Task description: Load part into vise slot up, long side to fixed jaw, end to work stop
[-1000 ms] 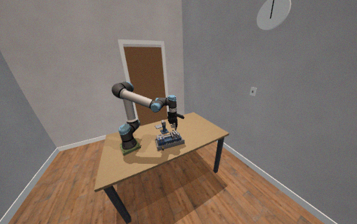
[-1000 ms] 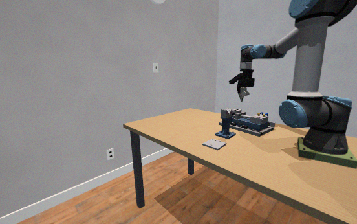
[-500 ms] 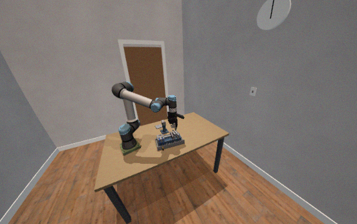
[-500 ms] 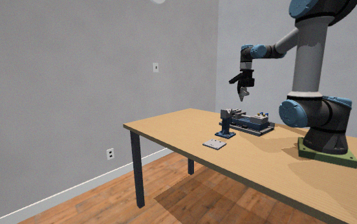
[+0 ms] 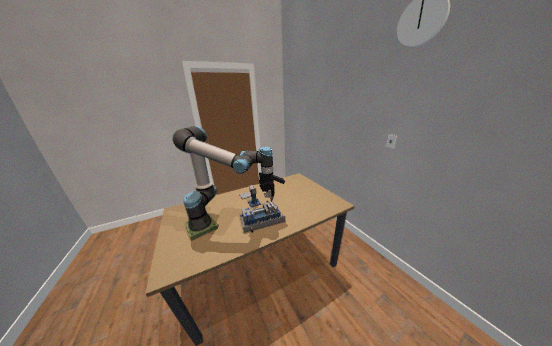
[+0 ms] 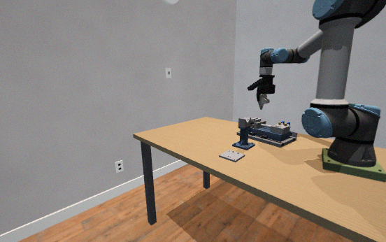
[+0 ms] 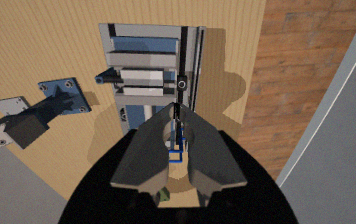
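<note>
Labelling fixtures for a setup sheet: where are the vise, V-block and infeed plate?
vise (image 6: 270, 132), exterior view, its blue body.
V-block (image 6: 245, 124), exterior view, its grey head.
infeed plate (image 6: 231, 155), exterior view, flat top face.
</note>
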You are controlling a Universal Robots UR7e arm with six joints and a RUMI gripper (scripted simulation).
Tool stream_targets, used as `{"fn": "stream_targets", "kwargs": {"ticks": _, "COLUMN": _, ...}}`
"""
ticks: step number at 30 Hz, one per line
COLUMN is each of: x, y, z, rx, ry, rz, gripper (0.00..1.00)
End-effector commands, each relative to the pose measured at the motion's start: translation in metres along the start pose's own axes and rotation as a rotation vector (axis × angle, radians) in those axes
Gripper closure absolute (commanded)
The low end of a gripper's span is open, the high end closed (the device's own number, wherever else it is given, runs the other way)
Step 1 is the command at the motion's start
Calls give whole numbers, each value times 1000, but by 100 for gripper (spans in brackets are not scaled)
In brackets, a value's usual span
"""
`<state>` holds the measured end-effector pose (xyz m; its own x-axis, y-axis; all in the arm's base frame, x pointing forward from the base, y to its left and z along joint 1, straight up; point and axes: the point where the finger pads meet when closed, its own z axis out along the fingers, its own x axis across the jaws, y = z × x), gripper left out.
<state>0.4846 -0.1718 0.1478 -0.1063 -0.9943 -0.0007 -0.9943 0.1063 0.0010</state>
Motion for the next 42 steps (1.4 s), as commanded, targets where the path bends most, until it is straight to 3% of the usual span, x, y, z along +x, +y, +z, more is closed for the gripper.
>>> {"fn": "stream_targets", "kwargs": {"ticks": 1, "x": 0, "y": 0, "z": -1, "rx": 1, "ry": 1, "rz": 0, "gripper": 100}}
{"fn": "stream_targets", "kwargs": {"ticks": 22, "x": 0, "y": 0, "z": 2, "rx": 1, "ry": 1, "rz": 0, "gripper": 100}}
{"fn": "stream_targets", "kwargs": {"ticks": 42, "x": 0, "y": 0, "z": 26, "rx": 1, "ry": 1, "rz": 0, "gripper": 100}}
